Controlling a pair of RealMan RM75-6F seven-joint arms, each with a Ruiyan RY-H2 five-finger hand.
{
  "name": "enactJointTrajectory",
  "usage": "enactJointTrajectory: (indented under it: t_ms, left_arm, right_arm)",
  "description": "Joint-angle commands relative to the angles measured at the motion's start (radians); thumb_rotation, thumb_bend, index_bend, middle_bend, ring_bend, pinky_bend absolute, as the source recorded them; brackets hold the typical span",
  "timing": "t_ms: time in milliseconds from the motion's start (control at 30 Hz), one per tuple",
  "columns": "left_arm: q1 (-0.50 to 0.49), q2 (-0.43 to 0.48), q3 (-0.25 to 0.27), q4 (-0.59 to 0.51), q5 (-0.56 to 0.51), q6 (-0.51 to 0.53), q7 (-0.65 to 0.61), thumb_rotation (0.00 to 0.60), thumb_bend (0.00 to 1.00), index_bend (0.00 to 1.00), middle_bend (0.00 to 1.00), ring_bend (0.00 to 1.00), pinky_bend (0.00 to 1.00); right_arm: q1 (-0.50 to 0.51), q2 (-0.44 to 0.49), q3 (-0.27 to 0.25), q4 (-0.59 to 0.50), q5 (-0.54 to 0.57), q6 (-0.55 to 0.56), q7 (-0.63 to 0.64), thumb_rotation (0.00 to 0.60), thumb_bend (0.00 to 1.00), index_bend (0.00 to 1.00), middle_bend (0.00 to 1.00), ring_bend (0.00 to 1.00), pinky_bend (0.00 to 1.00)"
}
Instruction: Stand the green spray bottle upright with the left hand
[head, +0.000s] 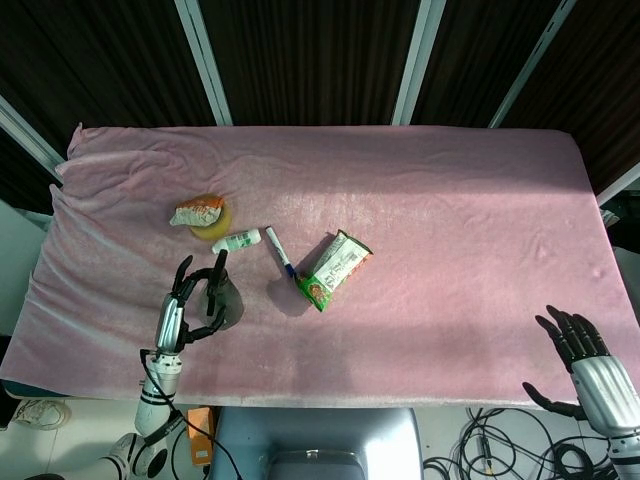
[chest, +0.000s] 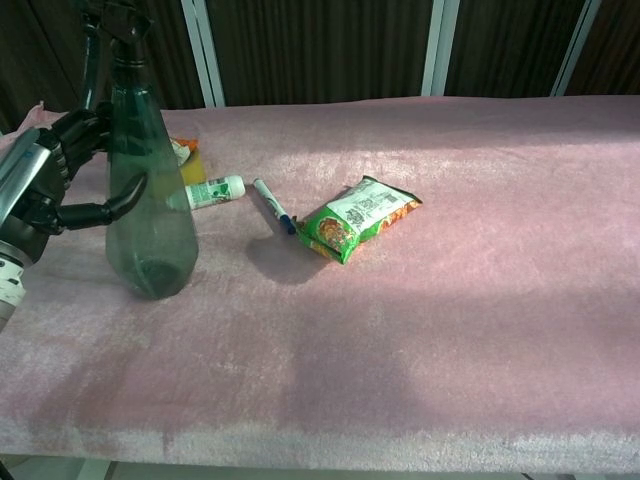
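The green spray bottle (chest: 150, 200) stands upright on the pink cloth near the table's front left, its dark trigger head at the top. My left hand (chest: 55, 170) holds it from the left side, thumb curved across the front and the other fingers (chest: 80, 125) behind its shoulder. From the head view the bottle (head: 228, 298) shows just right of the left hand (head: 185, 300). My right hand (head: 585, 360) hangs off the table's front right corner, fingers spread and holding nothing.
A small white tube (chest: 215, 190) and a blue pen (chest: 272, 205) lie just behind and right of the bottle. A green snack packet (chest: 358, 218) lies further right. An orange packet on a yellow disc (head: 205, 213) sits behind. The pink cloth (head: 450, 200) covers the table.
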Motion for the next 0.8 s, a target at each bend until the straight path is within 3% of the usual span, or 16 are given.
enactJointTrajectory:
  t_ms: [33, 667, 800]
  left_arm:
    - [-0.001, 0.002, 0.002, 0.003, -0.001, -0.003, -0.008, 0.6, 0.47, 0.62, 0.53, 0.26, 0.02]
    - [-0.008, 0.027, 0.008, 0.01, -0.013, -0.043, -0.043, 0.6, 0.38, 0.28, 0.29, 0.06, 0.0]
    - [-0.009, 0.035, 0.004, 0.0, -0.019, -0.05, -0.052, 0.6, 0.36, 0.26, 0.24, 0.03, 0.0]
  right_arm:
    - [0.0, -0.001, 0.0, -0.001, 0.001, -0.001, -0.002, 0.6, 0.37, 0.0, 0.0, 0.0, 0.02]
    - [0.001, -0.002, -0.001, 0.0, 0.0, -0.002, -0.003, 0.6, 0.37, 0.0, 0.0, 0.0, 0.02]
    - [0.001, -0.002, -0.002, 0.0, -0.001, -0.002, -0.004, 0.6, 0.37, 0.0, 0.0, 0.0, 0.02]
